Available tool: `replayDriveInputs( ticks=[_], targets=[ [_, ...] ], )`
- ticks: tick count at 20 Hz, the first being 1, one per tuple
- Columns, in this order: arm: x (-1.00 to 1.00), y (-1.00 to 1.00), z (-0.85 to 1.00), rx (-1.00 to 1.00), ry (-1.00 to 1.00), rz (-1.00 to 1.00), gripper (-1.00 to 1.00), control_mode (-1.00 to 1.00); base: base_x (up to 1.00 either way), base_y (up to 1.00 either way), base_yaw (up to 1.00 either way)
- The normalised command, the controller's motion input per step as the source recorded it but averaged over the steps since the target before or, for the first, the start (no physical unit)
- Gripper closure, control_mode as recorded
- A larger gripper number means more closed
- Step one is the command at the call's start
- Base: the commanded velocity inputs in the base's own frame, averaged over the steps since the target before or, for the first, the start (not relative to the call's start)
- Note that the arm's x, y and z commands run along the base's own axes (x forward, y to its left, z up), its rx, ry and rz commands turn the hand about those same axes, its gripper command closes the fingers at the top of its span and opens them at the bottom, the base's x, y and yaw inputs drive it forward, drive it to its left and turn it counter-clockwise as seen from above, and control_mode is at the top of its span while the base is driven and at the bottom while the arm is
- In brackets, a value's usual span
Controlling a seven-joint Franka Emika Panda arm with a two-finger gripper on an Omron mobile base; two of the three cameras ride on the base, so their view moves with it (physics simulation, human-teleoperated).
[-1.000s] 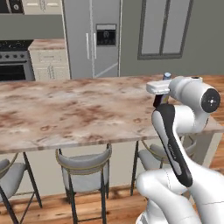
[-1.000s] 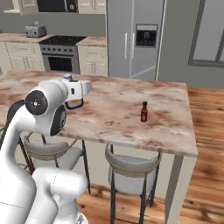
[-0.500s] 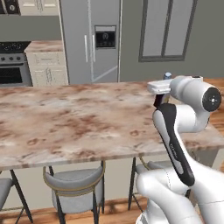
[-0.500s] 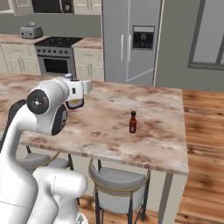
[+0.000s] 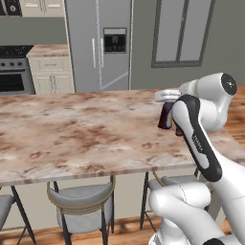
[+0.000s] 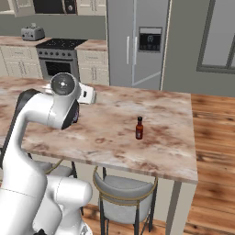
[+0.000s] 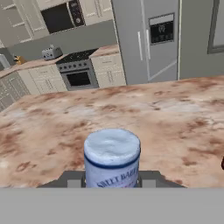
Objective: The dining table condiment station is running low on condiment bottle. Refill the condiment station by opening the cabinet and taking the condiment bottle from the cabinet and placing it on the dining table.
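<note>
The slim dark maroon condiment bottle with pale blue cap (image 7: 112, 157) is held pinched between the two-finger gripper (image 5: 166, 115), just above the long cream marble dining table with reddish-brown veins (image 5: 72, 139). A small reddish-brown bottle with a dark cap (image 6: 139, 128) is seen standing upright on the slab, well apart. For a good placement, the bottle should be lowered upright, set onto bare marble away from the edge, and released only once its base is resting.

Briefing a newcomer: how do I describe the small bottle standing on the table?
On the long marble table, toward the end by the wood floor, stands a small reddish-brown bottle, dark-capped. The other bottle, in the claw, has a pale blue cap.
</note>
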Motion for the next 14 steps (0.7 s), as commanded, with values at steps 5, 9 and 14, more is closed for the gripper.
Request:
replayDriveInputs(
  ticks=[5, 9, 14],
  targets=[
    [0.22, 0.41, -0.52, 0.11, 0.34, 0.35, 1.0, -1.0, 0.0, 0.0, 0.0],
    [0.37, 0.36, -0.85, 0.0, -0.15, 0.15, 1.0, -1.0, 0.0, 0.0, 0.0],
    [0.84, 0.3, -0.99, 0.0, -0.15, 0.13, 1.0, -1.0, 0.0, 0.0, 0.0]
  ],
)
